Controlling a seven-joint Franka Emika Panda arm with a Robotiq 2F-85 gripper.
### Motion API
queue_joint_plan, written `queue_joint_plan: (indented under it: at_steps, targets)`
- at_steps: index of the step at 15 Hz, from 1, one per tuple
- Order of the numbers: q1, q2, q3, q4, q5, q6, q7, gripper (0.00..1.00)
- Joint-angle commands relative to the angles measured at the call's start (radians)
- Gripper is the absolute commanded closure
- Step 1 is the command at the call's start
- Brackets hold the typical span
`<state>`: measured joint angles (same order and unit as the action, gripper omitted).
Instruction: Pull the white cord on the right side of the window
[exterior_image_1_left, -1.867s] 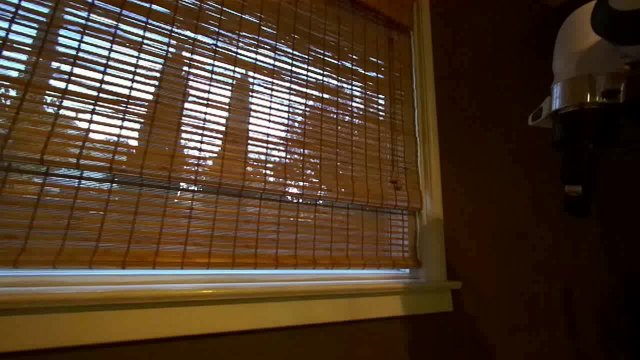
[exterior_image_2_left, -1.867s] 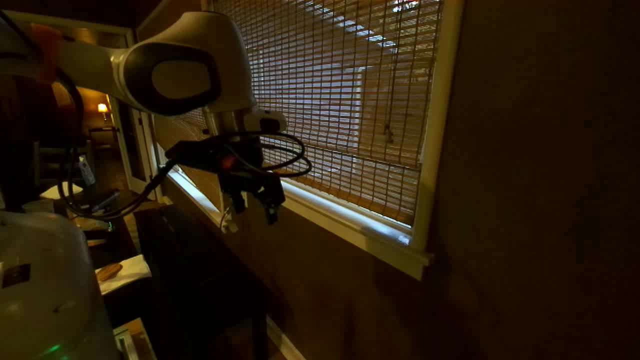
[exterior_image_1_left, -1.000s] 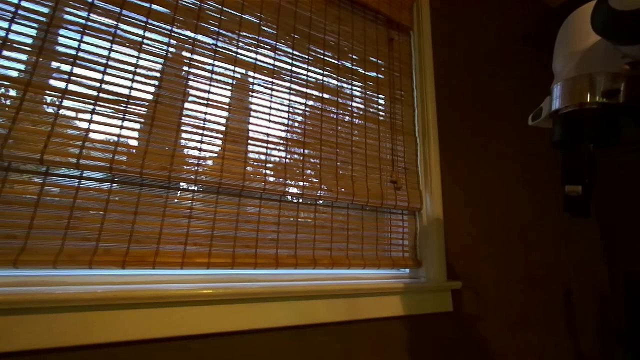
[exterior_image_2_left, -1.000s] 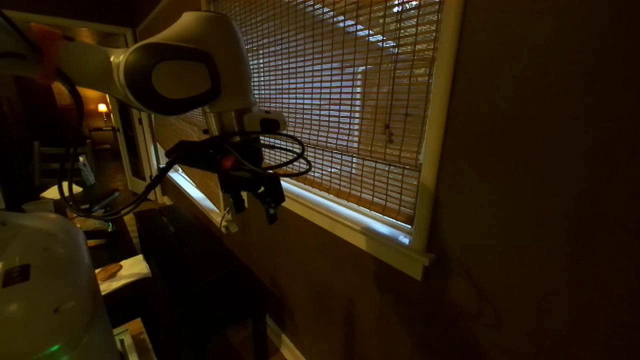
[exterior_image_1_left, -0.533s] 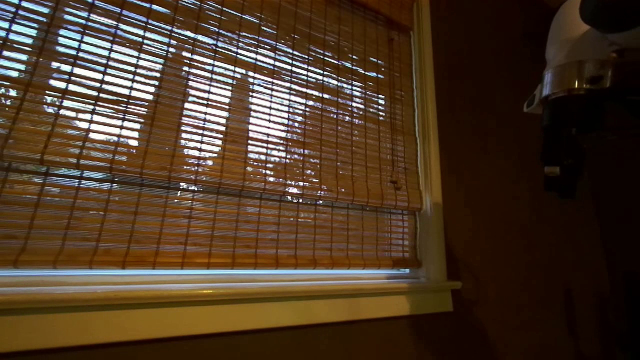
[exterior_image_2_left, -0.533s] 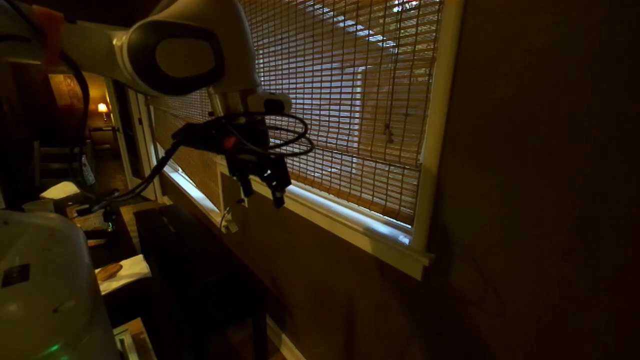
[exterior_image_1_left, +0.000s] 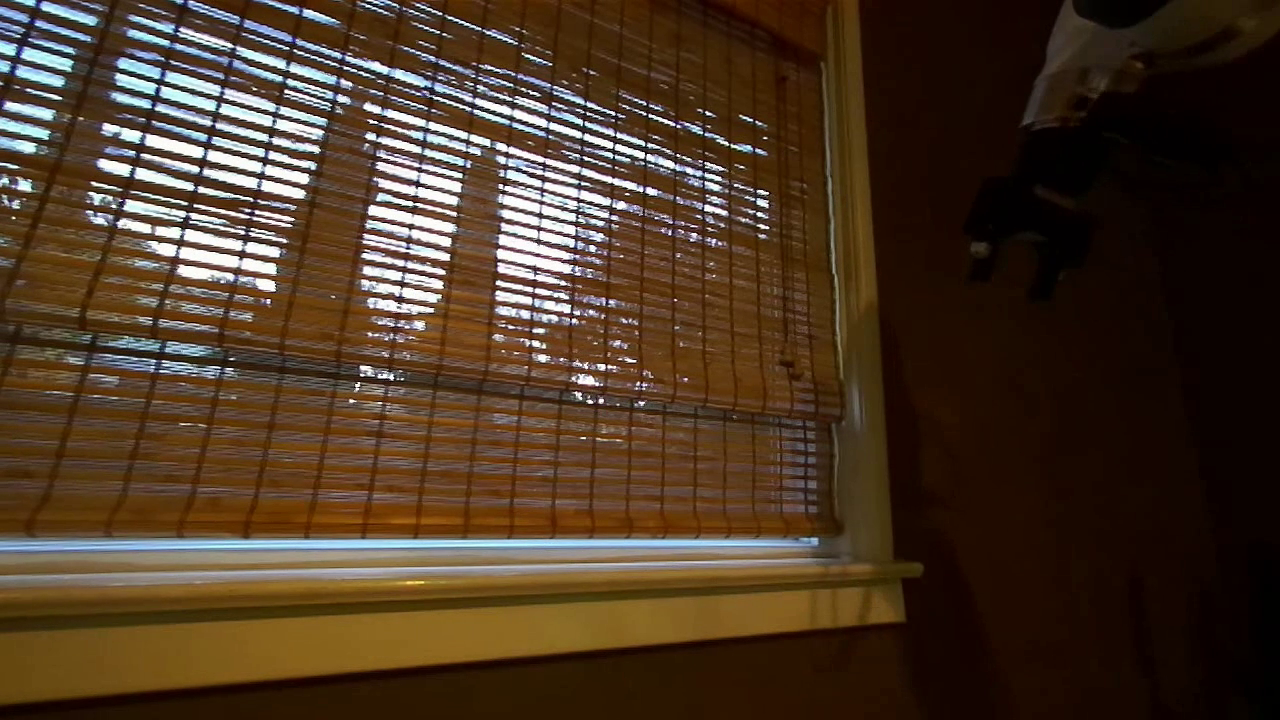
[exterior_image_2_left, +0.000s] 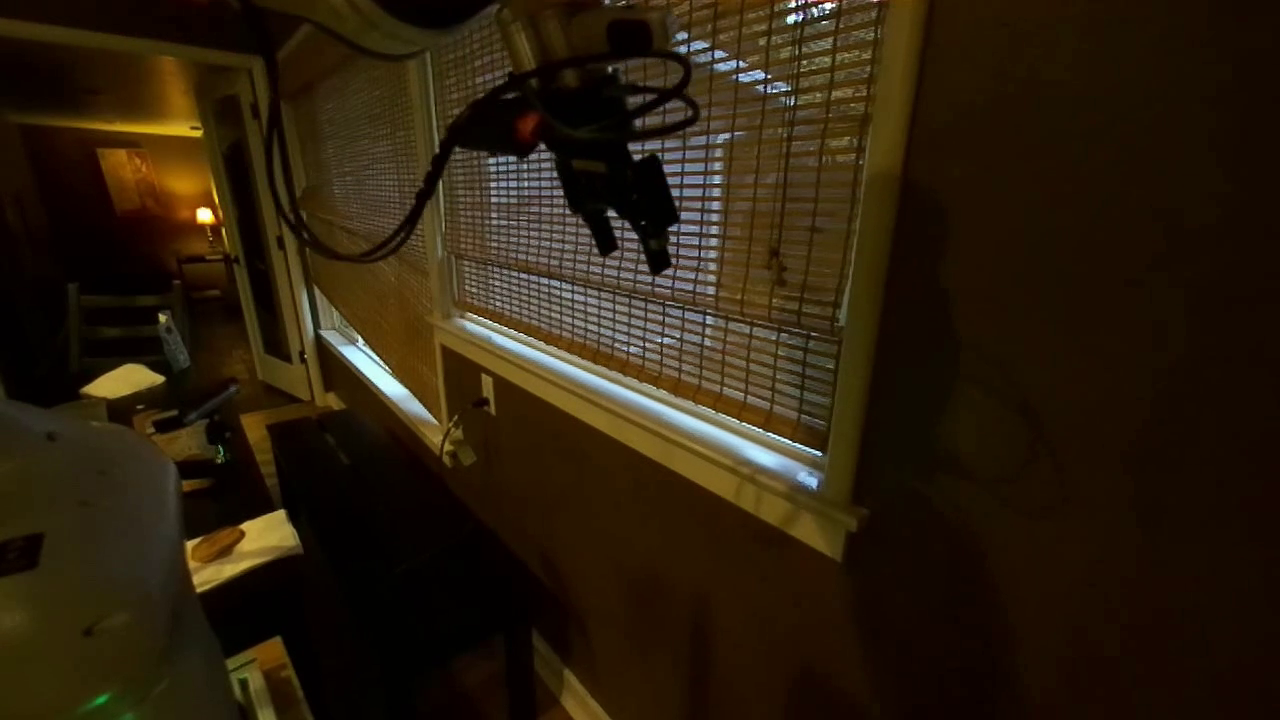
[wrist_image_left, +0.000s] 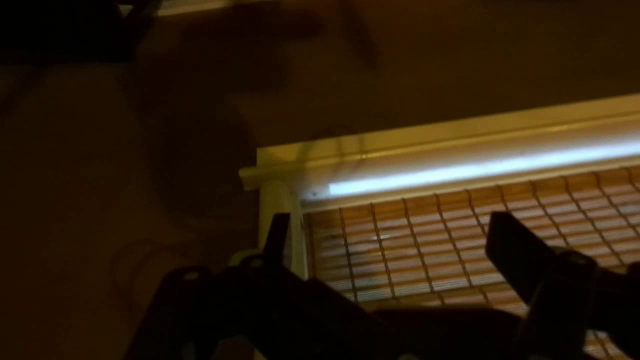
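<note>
The window (exterior_image_1_left: 862, 300) has a white frame and a brown bamboo blind (exterior_image_1_left: 600, 460); it also shows in an exterior view (exterior_image_2_left: 868, 330) and in the wrist view (wrist_image_left: 475, 152). The white cord (exterior_image_1_left: 832, 250) is a thin line hanging along the blind's right edge, beside the frame upright. I cannot make it out surely in the wrist view. My gripper (exterior_image_1_left: 1010, 280) is apart from the window, in front of it, and tilted; it also shows in an exterior view (exterior_image_2_left: 633, 258). In the wrist view its jaws (wrist_image_left: 390, 222) are wide apart with nothing between them.
Brown pull strings with small tassels (exterior_image_2_left: 777, 265) hang in front of the blind. The sill (exterior_image_2_left: 640, 415) juts out below. Black cables (exterior_image_2_left: 390, 245) loop from the arm. A dark bench (exterior_image_2_left: 400, 520) and a paper with a brown item (exterior_image_2_left: 218, 543) stand lower left.
My arm stays still at first, then rises and moves toward the window. The gripper is higher and more tilted now. The blind and cord have not visibly moved.
</note>
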<state>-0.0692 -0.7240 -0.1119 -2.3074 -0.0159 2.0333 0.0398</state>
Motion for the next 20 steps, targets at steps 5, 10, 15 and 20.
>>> queue_joint_plan:
  at_steps: [5, 10, 15, 20]
  targets:
    - [-0.025, 0.227, 0.097, 0.217, 0.018, 0.227, 0.185, 0.0]
    - [-0.032, 0.36, 0.16, 0.317, -0.019, 0.268, 0.28, 0.0]
    - [-0.059, 0.474, 0.194, 0.364, -0.145, 0.346, 0.372, 0.0]
    - [-0.068, 0.561, 0.187, 0.372, -0.292, 0.489, 0.436, 0.0]
